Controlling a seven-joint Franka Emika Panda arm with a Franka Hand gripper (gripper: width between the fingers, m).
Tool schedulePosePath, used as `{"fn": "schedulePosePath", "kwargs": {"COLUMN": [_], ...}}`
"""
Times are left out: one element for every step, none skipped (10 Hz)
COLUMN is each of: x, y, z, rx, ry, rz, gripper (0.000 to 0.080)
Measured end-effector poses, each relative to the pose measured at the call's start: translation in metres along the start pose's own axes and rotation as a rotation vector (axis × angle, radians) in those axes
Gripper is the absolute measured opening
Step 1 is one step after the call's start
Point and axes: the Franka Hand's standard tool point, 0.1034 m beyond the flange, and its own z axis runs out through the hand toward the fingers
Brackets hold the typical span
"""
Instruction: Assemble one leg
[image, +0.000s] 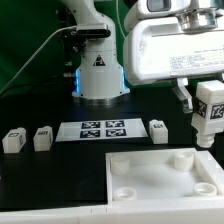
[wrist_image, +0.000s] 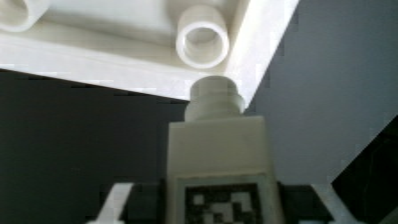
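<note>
My gripper (image: 208, 112) is shut on a leg (image: 209, 118), a white block with a marker tag on its face, and holds it in the air above the far right corner of the large white panel (image: 150, 170). In the wrist view the held leg (wrist_image: 221, 140) points its round stud toward a round corner socket (wrist_image: 203, 42) of the panel (wrist_image: 107, 55), a short way off. Three more legs lie on the black table: two at the exterior view's left (image: 13, 141) (image: 42, 138) and one right of the marker board (image: 159, 131).
The marker board (image: 103, 130) lies flat behind the panel. The arm's white base (image: 100, 70) stands at the back, with a cable to its left. The panel has round sockets at its corners (image: 182, 156).
</note>
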Motion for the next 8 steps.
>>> {"fn": "schedulePosePath", "kwargs": {"x": [0.000,-0.001,-0.005,-0.009,-0.004,-0.001,-0.003,-0.005], "y": [0.000,0.000,0.001,0.006,0.012,0.015,0.016,0.019], "z": [0.000,0.001,0.010,0.023,0.030,0.037,0.043,0.051], "rx": [0.000,0.000,0.002,0.001,-0.001,-0.002,-0.003,-0.004], "ry": [0.000,0.000,0.024,0.019,0.025,0.034,0.039,0.039], "rz": [0.000,0.000,0.000,0.002,0.003,0.002,0.005,0.002], "gripper": [0.0290,0.0290,0.0290,0.0290,0.0290,0.0290,0.0290,0.0290]}}
